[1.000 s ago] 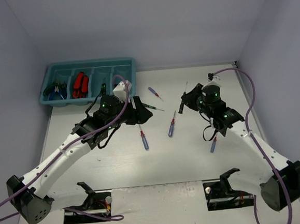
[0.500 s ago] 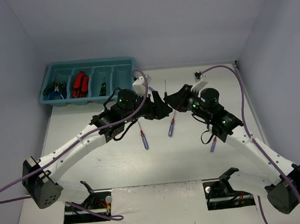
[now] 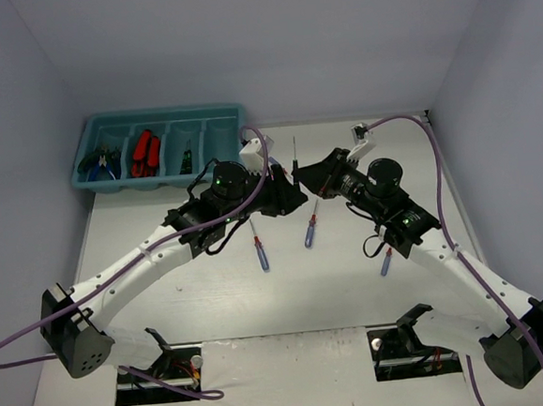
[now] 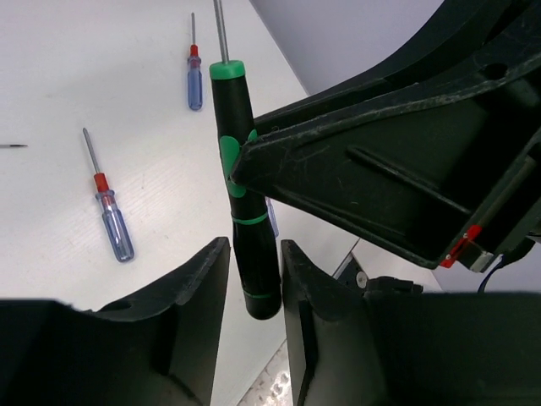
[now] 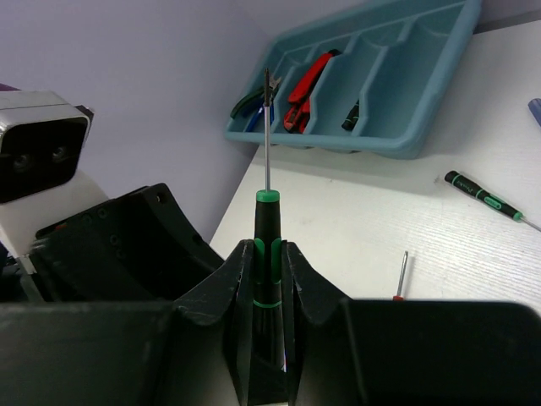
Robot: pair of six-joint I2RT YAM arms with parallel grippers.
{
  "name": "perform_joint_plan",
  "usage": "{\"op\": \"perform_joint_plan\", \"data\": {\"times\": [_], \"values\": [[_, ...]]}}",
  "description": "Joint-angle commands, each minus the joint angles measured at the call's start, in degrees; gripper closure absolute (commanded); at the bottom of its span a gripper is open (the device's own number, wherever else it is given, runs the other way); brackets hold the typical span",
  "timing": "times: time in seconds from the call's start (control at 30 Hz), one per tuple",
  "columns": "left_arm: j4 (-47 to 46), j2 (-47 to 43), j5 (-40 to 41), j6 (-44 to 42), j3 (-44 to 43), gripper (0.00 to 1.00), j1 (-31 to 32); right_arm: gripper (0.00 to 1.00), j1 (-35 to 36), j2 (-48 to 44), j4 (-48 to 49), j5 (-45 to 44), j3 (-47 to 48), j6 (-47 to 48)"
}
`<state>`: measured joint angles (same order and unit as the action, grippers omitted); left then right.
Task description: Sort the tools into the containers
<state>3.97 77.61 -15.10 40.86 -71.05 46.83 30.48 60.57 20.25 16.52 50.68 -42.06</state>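
Observation:
My right gripper (image 3: 305, 175) is shut on a black screwdriver with green bands (image 3: 295, 154) and holds it upright above the table's middle, shaft pointing up. The right wrist view shows its handle (image 5: 267, 228) pinched between my right gripper's (image 5: 268, 254) fingers. My left gripper (image 3: 288, 198) is open, and its fingers straddle the handle's lower end (image 4: 254, 271); in the left wrist view (image 4: 254, 247) a gap shows on the left side. The teal tray (image 3: 232, 121) stands at the far left and holds pliers (image 3: 99, 163), red-handled tools (image 3: 145, 152) and a green screwdriver (image 3: 186, 159).
Blue-handled screwdrivers (image 3: 259, 251) lie on the table below the grippers, (image 3: 309, 230) and at the right (image 3: 385, 262). Another green screwdriver (image 5: 482, 194) lies near the tray (image 5: 406, 139). Grey walls close in the table on three sides.

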Motion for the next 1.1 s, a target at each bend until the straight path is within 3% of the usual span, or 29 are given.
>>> {"op": "perform_joint_plan", "data": {"times": [0.0,0.07,0.17,0.27,0.43,0.7,0.93,1.07], "values": [[-4.1,-0.7,0.3,-0.7,-2.9,0.80,0.4,1.00,0.4,0.6,6.9,1.5,0.7,-0.7],[-2.2,-1.2,1.7,-1.2,-2.6,0.94,0.4,0.96,0.5,0.7,6.9,1.3,0.7,-0.4],[0.2,-1.8,4.1,-2.9,-2.7,1.00,0.2,0.72,0.4,1.2,6.9,0.8,0.2,0.3],[2.5,-1.8,6.0,-5.0,-2.8,1.00,-0.8,0.41,-0.5,1.5,6.4,-0.1,-0.5,0.4],[6.4,-0.4,6.1,-8.8,-3.0,1.00,-6.2,0.21,-4.6,0.4,2.8,-1.6,-1.5,2.0],[17.3,11.6,8.9,-25.1,-13.2,1.00,-22.8,0.20,-8.1,-2.3,-9.6,-9.3,-1.6,11.4],[23.1,28.9,11.2,-33.5,-33.4,0.99,-35.2,0.19,-8.2,-1.5,-12.9,-8.9,-2.9,14.6],[26.4,41.3,13.0,-36.3,-45.5,0.95,-38.2,0.19,-8.2,-0.4,-13.9,-8.0,-3.0,15.6]]}}
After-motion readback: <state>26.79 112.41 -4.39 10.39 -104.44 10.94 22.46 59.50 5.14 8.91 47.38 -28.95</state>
